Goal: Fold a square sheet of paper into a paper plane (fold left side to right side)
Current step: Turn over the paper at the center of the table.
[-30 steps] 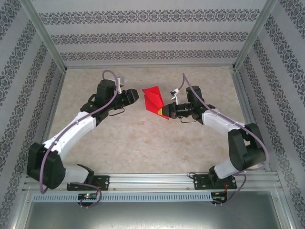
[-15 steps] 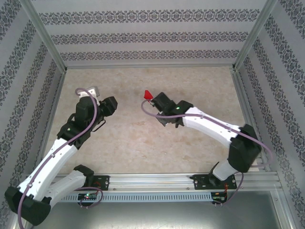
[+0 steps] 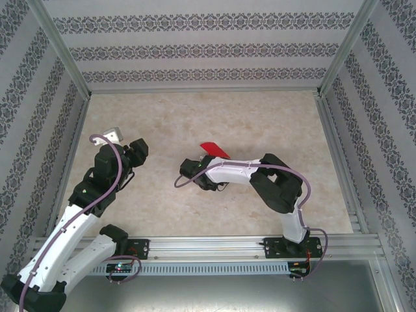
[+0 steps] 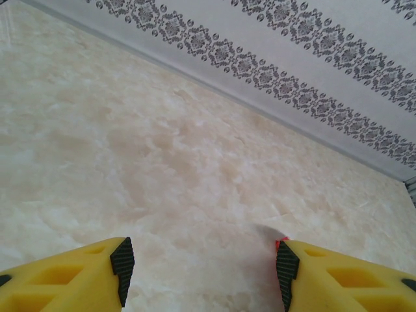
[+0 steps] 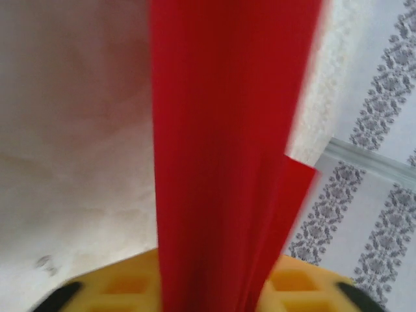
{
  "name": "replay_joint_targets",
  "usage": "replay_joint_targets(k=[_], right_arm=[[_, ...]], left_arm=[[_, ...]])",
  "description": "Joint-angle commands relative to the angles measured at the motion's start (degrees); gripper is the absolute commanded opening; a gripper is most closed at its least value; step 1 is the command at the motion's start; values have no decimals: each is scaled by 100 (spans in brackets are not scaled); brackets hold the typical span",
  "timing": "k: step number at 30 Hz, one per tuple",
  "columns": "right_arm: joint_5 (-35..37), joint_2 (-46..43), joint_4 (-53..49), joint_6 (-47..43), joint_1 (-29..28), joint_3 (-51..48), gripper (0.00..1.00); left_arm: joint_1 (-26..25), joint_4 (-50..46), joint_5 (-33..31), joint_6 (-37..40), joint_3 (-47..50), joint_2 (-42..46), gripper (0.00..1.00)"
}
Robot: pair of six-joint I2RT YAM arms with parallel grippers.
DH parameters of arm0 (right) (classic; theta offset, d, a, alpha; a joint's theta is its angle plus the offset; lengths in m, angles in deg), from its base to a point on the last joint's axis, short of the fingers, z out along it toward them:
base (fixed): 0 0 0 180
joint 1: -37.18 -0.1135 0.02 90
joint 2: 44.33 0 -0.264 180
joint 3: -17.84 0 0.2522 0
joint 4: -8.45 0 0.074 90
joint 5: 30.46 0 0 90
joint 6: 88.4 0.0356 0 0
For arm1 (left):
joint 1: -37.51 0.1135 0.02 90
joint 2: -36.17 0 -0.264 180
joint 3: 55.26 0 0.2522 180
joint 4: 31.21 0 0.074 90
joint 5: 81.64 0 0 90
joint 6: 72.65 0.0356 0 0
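The overhead view is evenly and softly lit, without glare; the table [image 3: 260, 117] carries only faint, diffuse shadows close beside the right arm [image 3: 240, 170]. The left wrist view is bright and sharp across the marbled surface, though the yellow fingers [image 4: 78, 279] of the left gripper [image 4: 203, 266] look slightly soft at the near edge. The right wrist view is smeared: the red paper [image 5: 221, 162] has fuzzy edges, but the patterned wall [image 5: 383, 130] behind is fairly sharp
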Motion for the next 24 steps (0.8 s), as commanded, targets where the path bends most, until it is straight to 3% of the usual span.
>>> replay_joint_targets(k=[1, 6, 12, 17, 24], right_arm=[[-591, -151, -362, -5, -116, 120, 43], [-1910, -1138, -217, 130, -81, -137, 72], [-3813, -2623, 478, 386, 550, -725, 92], [-5578, -3602, 1592, 975, 1649, -1445, 98], [-8018, -4215, 4000, 2622, 3495, -2665, 98]], left_arm=[[8, -113, -42, 10, 40, -33, 63], [11, 155, 329, -232, 185, -254, 65], [11, 1324, 1719, -740, 553, -1318, 66], [-73, 2217, 2898, -986, 335, -2677, 67], [-464, 3327, 3562, -1317, -131, -4492, 67]])
